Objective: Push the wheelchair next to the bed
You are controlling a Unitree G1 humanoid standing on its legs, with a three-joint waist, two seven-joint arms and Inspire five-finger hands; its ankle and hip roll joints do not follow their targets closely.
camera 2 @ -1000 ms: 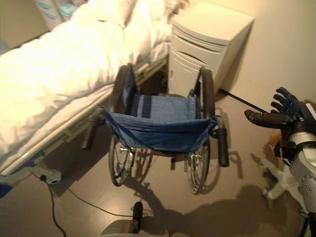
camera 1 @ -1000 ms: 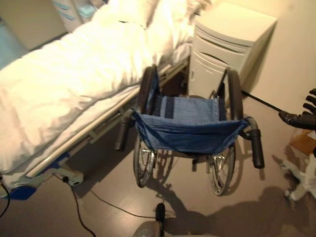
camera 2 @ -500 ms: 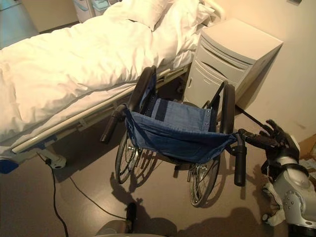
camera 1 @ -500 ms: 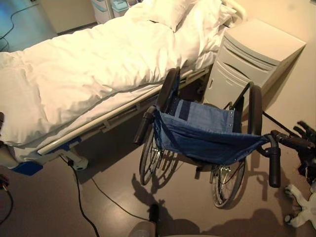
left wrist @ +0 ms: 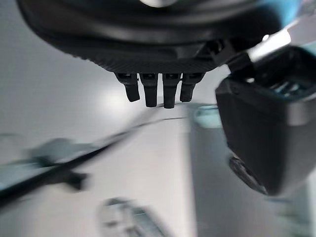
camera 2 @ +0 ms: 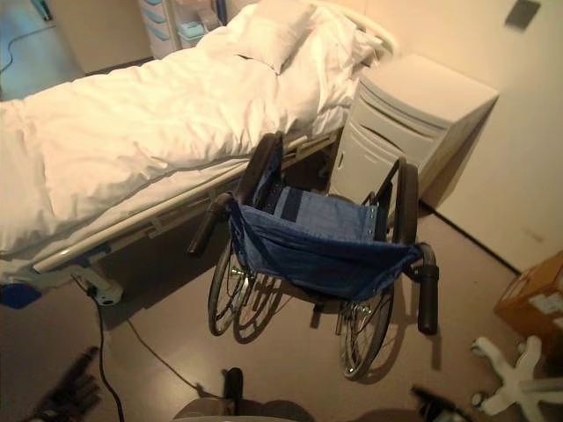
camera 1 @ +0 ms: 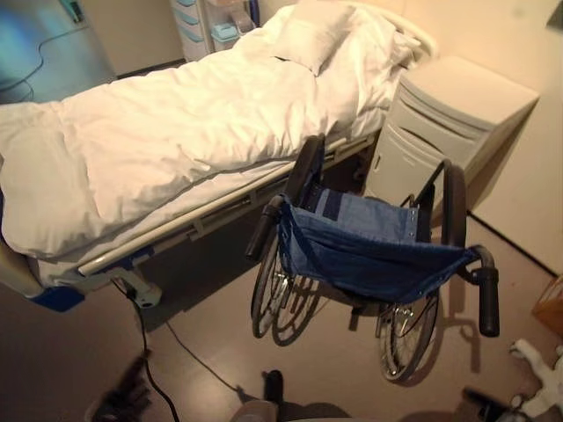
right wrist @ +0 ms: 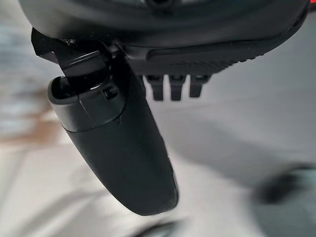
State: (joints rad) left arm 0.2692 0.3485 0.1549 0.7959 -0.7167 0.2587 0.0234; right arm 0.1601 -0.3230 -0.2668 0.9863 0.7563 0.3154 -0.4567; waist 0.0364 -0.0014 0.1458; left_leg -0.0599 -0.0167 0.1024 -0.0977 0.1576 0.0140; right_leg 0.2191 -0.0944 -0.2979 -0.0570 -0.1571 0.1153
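The wheelchair (camera 1: 369,255) has a blue cloth seat and back, and its back faces me. It stands beside the bed (camera 1: 176,132), which is covered in white bedding, with its front wheels near the bed rail. Its black push handles (camera 1: 488,303) stick out towards me with nothing on them. My left hand (camera 2: 66,396) hangs low at the lower left, far from the chair. My right hand (camera 2: 435,404) is low at the lower right, below the right handle and apart from it. In the wrist views the left hand (left wrist: 158,89) and right hand (right wrist: 123,148) hold nothing, fingers straight.
A white bedside cabinet (camera 1: 449,123) stands just beyond the wheelchair against the wall. A white star-shaped stand base (camera 2: 515,378) and a cardboard box (camera 2: 537,299) sit on the floor at the right. A drawer unit (camera 1: 207,22) stands behind the bed.
The view has shifted. My right hand has dropped from beside the right push handle to low at the lower right. My left hand has come into sight at the lower left.
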